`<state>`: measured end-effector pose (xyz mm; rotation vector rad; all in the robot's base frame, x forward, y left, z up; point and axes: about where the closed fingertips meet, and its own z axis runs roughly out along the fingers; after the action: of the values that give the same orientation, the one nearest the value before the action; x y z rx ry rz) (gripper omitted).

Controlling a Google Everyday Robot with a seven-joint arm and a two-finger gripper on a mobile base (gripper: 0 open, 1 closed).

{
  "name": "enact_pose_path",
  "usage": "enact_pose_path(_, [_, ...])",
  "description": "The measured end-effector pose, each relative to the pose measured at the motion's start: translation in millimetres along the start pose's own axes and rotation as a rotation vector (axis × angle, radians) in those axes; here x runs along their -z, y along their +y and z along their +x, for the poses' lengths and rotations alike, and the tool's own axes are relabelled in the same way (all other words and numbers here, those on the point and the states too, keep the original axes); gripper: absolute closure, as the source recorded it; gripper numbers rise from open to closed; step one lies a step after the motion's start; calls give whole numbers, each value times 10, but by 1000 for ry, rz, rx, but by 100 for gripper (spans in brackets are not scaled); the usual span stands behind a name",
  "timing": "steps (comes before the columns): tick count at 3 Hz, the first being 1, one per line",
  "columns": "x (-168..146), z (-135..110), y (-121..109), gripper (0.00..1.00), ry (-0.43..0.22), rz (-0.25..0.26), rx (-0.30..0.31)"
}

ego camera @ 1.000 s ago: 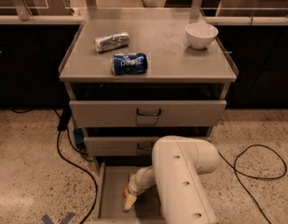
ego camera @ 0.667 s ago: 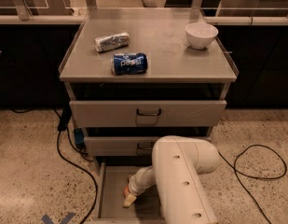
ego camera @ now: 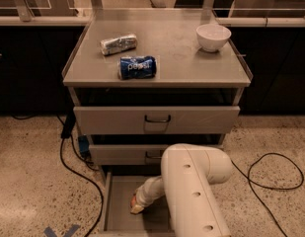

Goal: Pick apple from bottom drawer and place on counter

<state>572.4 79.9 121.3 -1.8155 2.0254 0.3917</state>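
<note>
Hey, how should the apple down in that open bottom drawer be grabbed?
Across its round middle, from above: the apple sits low in the bottom drawer, whose walls would likely block a sideways approach. The gripper is down in that drawer, right at the apple.

The robot's cream gripper (ego camera: 137,207) is down inside the open lowest grey metal drawer (ego camera: 117,201), near its left wall. A small orange-red apple (ego camera: 134,199) shows right at its tip. On the flat grey-beige counter (ego camera: 181,53), a blue Pepsi can (ego camera: 137,67) lies on its side by the front edge, and a white bowl (ego camera: 213,36) stands near the back right corner.
</note>
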Motion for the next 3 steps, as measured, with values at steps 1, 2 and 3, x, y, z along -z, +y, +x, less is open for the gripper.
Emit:
enact_pose_path(1, [0,0,0,95,0,0,0])
enact_pose_path(2, [0,0,1,100,0,0,0])
enact_pose_path(3, [0,0,1,100,0,0,0])
